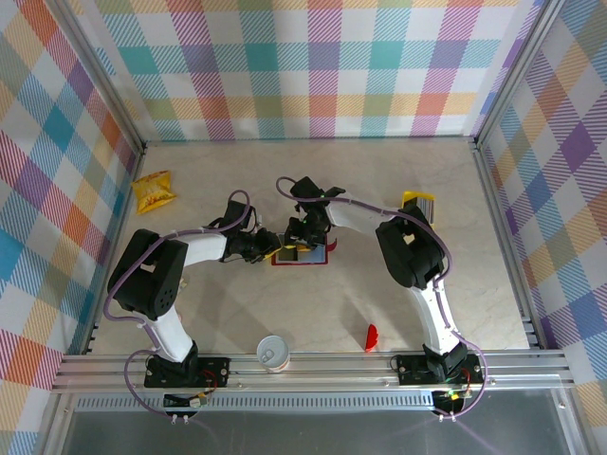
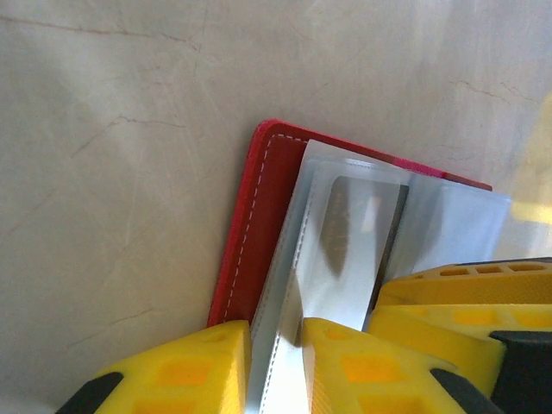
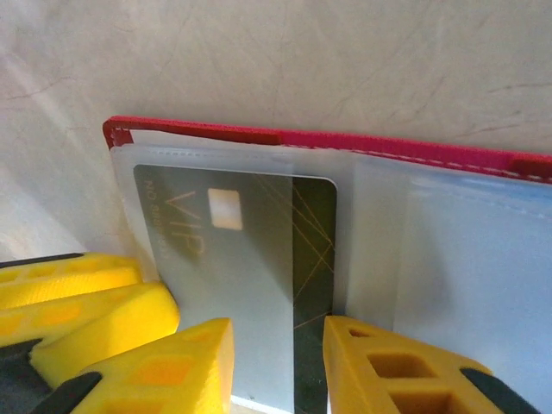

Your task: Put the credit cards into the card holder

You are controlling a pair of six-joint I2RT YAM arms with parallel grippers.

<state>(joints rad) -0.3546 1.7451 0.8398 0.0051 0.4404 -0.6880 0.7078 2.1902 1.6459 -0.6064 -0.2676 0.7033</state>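
The dark-red card holder (image 1: 321,258) lies open in the middle of the table, its clear sleeves up. My left gripper (image 1: 270,249) comes in from the left. Its yellow fingers (image 2: 216,362) are part open around one sleeve leaf, beside the red cover (image 2: 252,224). My right gripper (image 1: 305,237) points down from behind. In the right wrist view its jaws (image 3: 278,336) stand a little apart over a dark card marked VIP (image 3: 259,233). This card lies partly under a clear sleeve of the holder (image 3: 345,140), with nothing pinched. A yellow-framed, striped object lies behind the right arm.
A crinkled yellow snack packet (image 1: 154,191) lies at the back left. A small white cup (image 1: 273,353) stands near the front rail, and a small red curved piece (image 1: 371,337) lies to its right. Checked walls close the table on three sides.
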